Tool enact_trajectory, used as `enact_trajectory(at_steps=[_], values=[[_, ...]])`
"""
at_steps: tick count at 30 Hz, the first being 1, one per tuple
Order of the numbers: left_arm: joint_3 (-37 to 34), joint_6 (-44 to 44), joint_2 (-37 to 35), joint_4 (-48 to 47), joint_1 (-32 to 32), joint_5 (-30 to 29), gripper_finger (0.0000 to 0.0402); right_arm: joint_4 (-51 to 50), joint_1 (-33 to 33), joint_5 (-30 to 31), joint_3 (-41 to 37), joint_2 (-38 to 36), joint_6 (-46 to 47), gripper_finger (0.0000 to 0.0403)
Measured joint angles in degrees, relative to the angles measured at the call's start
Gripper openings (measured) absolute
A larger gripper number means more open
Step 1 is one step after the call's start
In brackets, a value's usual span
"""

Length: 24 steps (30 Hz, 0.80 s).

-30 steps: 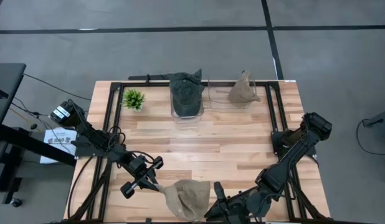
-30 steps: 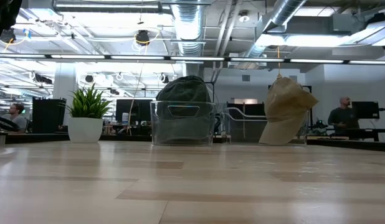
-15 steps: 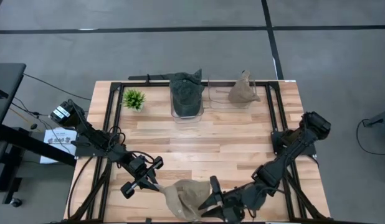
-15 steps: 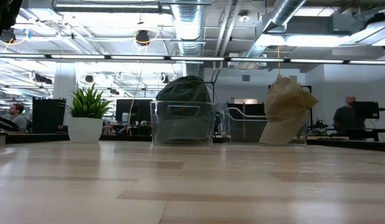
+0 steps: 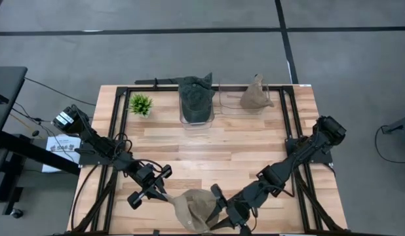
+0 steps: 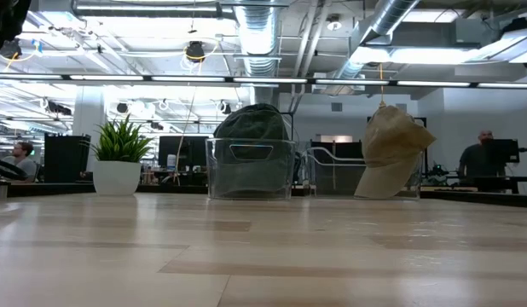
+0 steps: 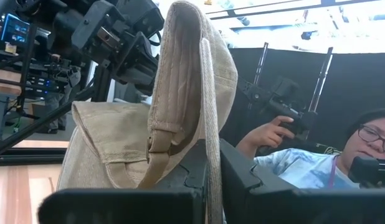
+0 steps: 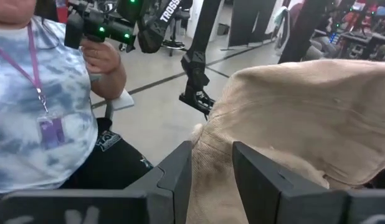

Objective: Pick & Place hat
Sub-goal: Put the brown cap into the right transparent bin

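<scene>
**At the near edge, two claws on one tan hat**

Down at the table's near edge, the tan hat (image 5: 194, 208) hangs between both arms, lifted rather than lying flat. The left gripper (image 5: 164, 195) has its fingers pressed together on the hat's brim, seen up close in its wrist view, where the fabric (image 7: 180, 106) rises upright straight out of the pinch. The right gripper (image 5: 219, 208) comes in from the opposite side, its fingers parted with the hat's edge (image 8: 286, 143) reaching down between them; whether they actually bear on the cloth, I cannot tell.

The hat runs roughly side to side between the two claws, so each arm is touching or just beside its own end. Across the table at the far edge stand two clear bins: one (image 5: 196, 108) holds a dark green hat (image 5: 195, 97), the other (image 5: 236, 105) a second tan hat (image 5: 255, 96). A small plant (image 5: 141, 103) stands near the green bin. To my eye the bare wood between offers open room to carry the hat across.
</scene>
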Motion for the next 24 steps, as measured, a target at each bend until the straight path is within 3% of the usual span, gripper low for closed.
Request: enact_trajectory(at_steps=[17, 24], values=[[0.0, 1.3, 0.0, 0.0, 0.0, 0.0, 0.0022, -2.3, 0.6, -0.1, 0.0, 0.9, 4.0, 0.0110], [0.0, 1.5, 0.0, -0.2, 0.0, -0.6, 0.0022, -0.9, 0.4, 0.0, 0.0, 2.4, 4.1, 0.0131]])
